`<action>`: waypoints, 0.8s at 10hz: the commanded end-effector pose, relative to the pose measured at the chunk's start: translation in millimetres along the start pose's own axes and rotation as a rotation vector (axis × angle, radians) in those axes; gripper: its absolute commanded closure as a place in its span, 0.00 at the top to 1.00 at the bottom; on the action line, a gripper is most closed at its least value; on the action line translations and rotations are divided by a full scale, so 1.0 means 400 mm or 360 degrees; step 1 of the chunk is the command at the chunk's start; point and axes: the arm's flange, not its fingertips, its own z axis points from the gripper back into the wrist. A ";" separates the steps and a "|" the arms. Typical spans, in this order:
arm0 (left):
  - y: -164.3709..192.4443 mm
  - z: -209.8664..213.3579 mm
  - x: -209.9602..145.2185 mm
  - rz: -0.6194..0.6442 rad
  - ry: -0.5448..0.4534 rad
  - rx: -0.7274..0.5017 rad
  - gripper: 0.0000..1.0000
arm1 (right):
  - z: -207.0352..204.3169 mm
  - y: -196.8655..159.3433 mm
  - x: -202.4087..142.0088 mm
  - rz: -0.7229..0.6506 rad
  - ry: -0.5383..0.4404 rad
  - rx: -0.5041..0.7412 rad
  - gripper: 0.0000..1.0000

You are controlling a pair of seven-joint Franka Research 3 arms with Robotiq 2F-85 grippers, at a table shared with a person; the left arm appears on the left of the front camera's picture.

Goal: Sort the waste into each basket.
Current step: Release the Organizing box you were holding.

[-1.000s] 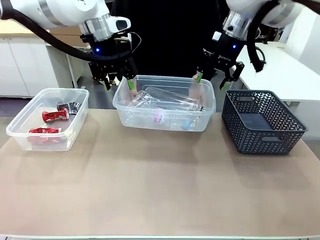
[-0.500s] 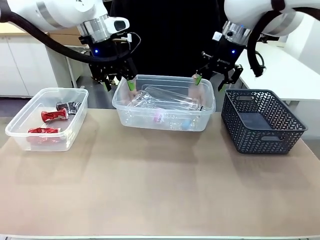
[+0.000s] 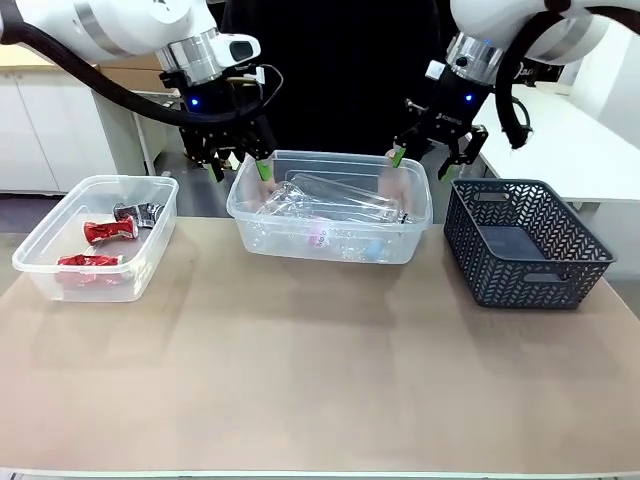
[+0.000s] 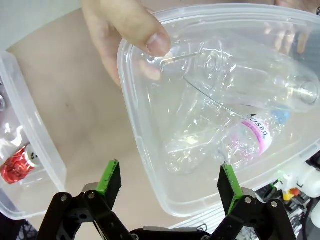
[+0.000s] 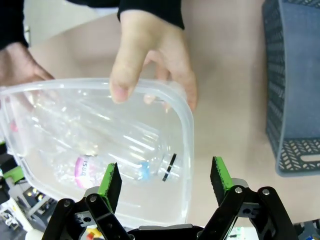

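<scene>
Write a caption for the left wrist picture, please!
Open left gripper hovering over a clear tub of plastic bottles that a person's hand holds.

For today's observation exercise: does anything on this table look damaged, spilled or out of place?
Only the waste itself looks damaged: the cans in the left tub are crushed, and the bottles in the middle tub look squashed. Cans and bottles are apart, nothing has spilled, and the grey basket stands upright.
</scene>
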 end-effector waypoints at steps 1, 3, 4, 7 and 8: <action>0.000 0.007 0.000 0.0026 0.0003 0.0026 1.00 | 0.007 0.002 0.008 -0.0022 0.0010 0.0003 0.92; -0.010 0.024 -0.051 -0.0138 0.0028 -0.0094 1.00 | 0.077 -0.100 -0.101 0.0060 0.0031 0.0278 0.92; -0.009 0.061 -0.129 -0.0130 0.0043 -0.0096 1.00 | 0.158 -0.213 -0.209 0.0060 0.0010 0.0434 0.92; 0.040 0.166 -0.336 -0.0321 -0.0069 -0.0541 1.00 | 0.274 -0.421 -0.395 0.0086 0.0207 0.0855 0.92; 0.079 0.178 -0.380 -0.0229 -0.0175 -0.0691 1.00 | 0.279 -0.479 -0.402 -0.0102 0.0222 0.0987 0.92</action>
